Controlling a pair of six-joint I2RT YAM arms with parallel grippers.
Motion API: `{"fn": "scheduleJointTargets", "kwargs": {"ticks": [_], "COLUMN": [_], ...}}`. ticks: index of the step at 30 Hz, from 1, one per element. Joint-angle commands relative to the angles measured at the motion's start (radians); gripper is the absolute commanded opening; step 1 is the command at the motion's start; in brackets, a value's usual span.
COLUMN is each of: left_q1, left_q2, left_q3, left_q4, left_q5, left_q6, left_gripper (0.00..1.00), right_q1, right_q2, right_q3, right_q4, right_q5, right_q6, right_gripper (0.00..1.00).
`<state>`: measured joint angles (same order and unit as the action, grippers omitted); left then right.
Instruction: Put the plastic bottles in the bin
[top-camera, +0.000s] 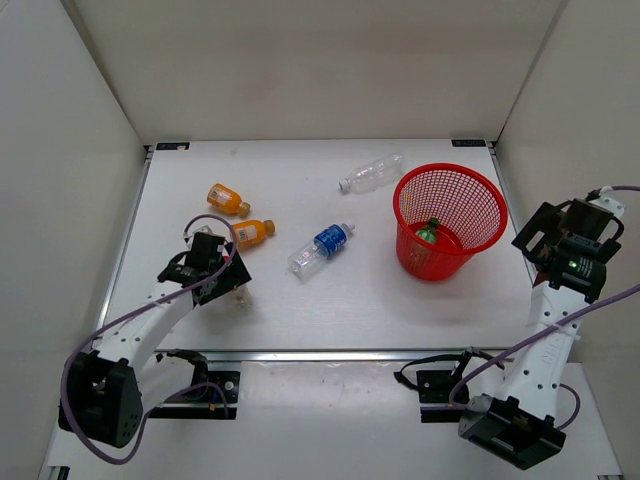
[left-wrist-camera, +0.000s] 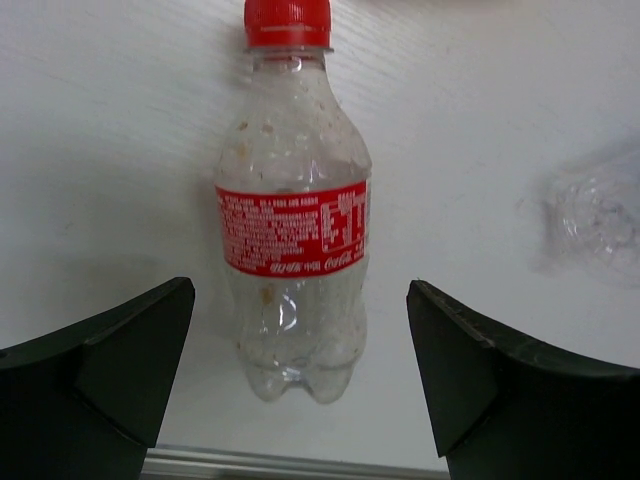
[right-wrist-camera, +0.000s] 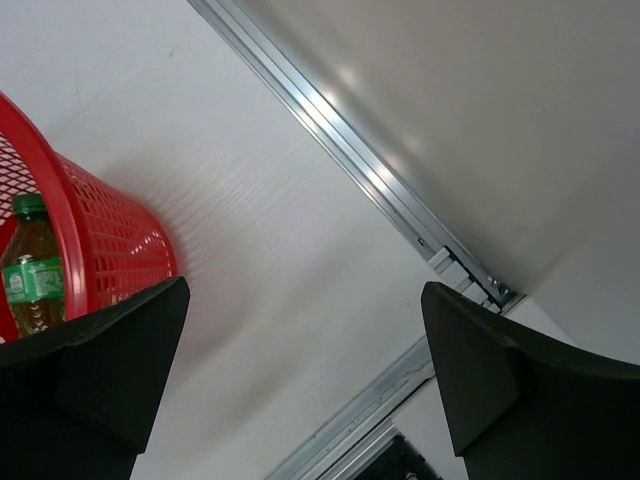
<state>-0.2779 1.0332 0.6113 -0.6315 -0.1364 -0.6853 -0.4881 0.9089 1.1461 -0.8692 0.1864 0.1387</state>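
— How many plastic bottles are counted, left to right?

— Six. One red-capped bottle (left-wrist-camera: 293, 220) is seen lying between the spread fingers of the left gripper (left-wrist-camera: 300, 290) and is touched by neither. Two orange bottles (top-camera: 228, 199) (top-camera: 254, 232) are found between nine and ten o'clock of the one blue-labelled bottle (top-camera: 322, 249). One plain clear bottle (top-camera: 370, 174) is placed at its one o'clock.

— And the bin?

— One bin (top-camera: 455, 262) is set at three o'clock; one green bottle (top-camera: 430, 231) is held inside it. Five bottles are left on the table (top-camera: 330, 320).

— The right gripper (right-wrist-camera: 305, 290)?

— It is spread wide past the bin, and nothing is gripped.
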Motion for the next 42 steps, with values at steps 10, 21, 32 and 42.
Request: {"fn": "scheduleJointTargets", "kwargs": {"ticks": [10,21,32,42], "left_q1": [0.032,-0.023,-0.328,-0.592], "left_q2": [0.079,-0.019,0.101,0.787], "left_q3": [-0.059,-0.050,0.498,1.426], "left_q4": [0.134,0.069,0.068,0.108], "left_q5": [0.001,0.000,0.090,0.170], "left_q6": [-0.042,-0.082,0.059,0.273], "left_gripper": [0.99,0.40,0.31,0.33], "right_q1": [-0.001,0.040,0.062,0.065], "right_q2": [-0.059,-0.103,-0.166,-0.258], "right_q3": [0.012,-0.069,-0.223,-0.250], "right_q4": [-0.005,0.033,0.039,0.030], "right_q5": [-0.047,-0.013,0.114,0.104], "right_q6": [0.047,0.064,0.142,0.160], "right_gripper": [0.99,0.99,1.00,0.99]}}
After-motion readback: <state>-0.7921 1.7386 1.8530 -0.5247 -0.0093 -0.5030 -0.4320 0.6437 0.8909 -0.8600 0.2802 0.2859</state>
